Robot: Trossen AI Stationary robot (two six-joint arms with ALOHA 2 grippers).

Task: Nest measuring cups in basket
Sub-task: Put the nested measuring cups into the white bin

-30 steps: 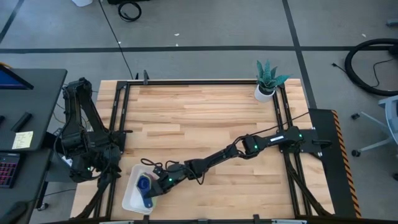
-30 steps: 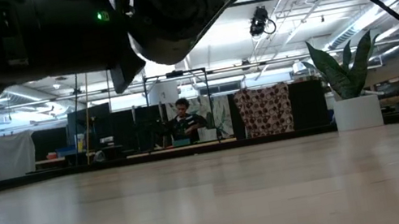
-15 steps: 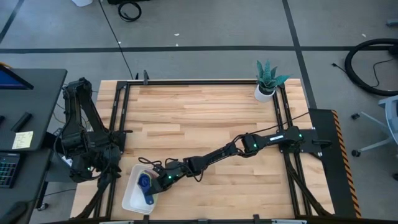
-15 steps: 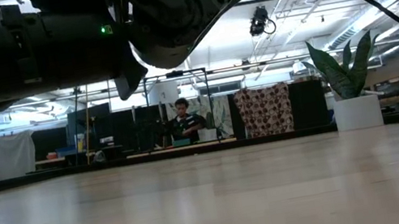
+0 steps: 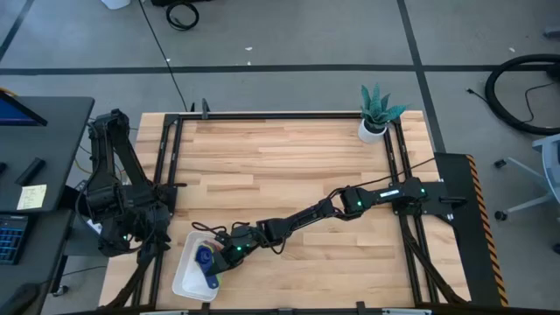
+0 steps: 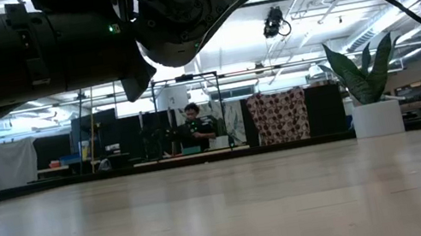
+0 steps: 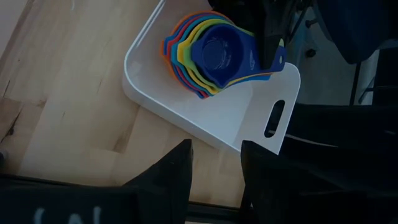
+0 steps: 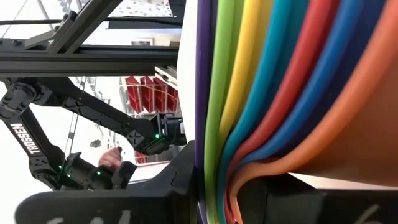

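The white basket (image 5: 185, 267) sits at the near left corner of the wooden surface (image 5: 289, 166), its slotted handle end toward the near edge. Inside it lies the stack of measuring cups (image 7: 210, 55), nested one in another: dark blue innermost, then rims of yellow, green, light blue, red and orange showing around it, with the flat handles fanned together toward the basket's handle end.

The right tool (image 5: 213, 265) reaches across the surface from the right side and sits over the basket, directly at the handles of the stack. In the right wrist view the coloured handle edges (image 8: 273, 99) run between its dark fingers (image 8: 180, 180), which are closed narrowly on them.

The left tool (image 7: 214, 163) hangs back off the surface's left edge, just beside the basket, its fingers standing apart and holding nothing.

A potted plant (image 5: 376, 112) stands at the far right corner, well apart from the basket.
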